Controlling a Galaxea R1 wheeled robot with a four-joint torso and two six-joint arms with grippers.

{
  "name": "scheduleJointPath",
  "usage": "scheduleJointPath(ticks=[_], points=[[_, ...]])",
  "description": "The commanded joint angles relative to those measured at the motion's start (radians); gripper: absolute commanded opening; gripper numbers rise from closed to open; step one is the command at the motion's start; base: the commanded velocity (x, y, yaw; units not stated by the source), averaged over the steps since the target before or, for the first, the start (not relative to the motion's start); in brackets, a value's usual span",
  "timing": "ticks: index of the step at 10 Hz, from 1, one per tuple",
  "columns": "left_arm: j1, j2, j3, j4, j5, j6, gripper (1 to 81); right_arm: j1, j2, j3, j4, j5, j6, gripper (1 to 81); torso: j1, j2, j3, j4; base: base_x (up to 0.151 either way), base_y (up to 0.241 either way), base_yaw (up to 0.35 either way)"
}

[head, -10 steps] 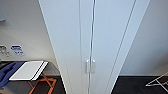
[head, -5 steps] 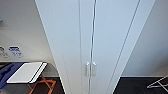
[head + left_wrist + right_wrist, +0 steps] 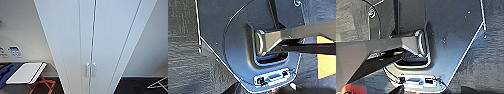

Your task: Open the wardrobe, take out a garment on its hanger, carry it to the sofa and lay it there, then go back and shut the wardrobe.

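I have the wardrobe (image 3: 100,40) straight ahead in the head view, tall and white, both doors shut with only a thin seam between them. Its paired handles (image 3: 90,69) sit side by side at the seam, low in my view. To its left a white folding board (image 3: 25,72) rests on an orange crossed stand (image 3: 42,86), blue cloth (image 3: 6,72) beside it. At the right, a thin metal rack (image 3: 158,83) stands on the dark floor (image 3: 130,86). My wrist views show robot bodywork over dark carpet; both grippers are open.
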Motion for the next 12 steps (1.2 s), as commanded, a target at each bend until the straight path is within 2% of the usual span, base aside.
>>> scheduleJointPath(ticks=[1,4,12], points=[[-0.009,-0.015,0.013,-0.005,0.065,0.0,81.1,0.03,-0.021,0.026,0.007,-0.071,0.0,81.1,0.0,0.0,0.0,0.0,0.0,0.0,0.0],[-0.028,-0.088,0.126,-0.005,0.06,0.0,81.1,0.053,-0.107,0.175,0.007,-0.073,0.0,81.1,0.0,0.0,0.0,0.0,0.0,0.0,0.0],[-0.133,-0.445,0.634,-0.006,0.058,-0.002,81.1,0.18,-0.438,0.67,-0.001,-0.079,0.003,81.1,0.0,0.0,0.0,0.0,0.0,0.0,0.0]])
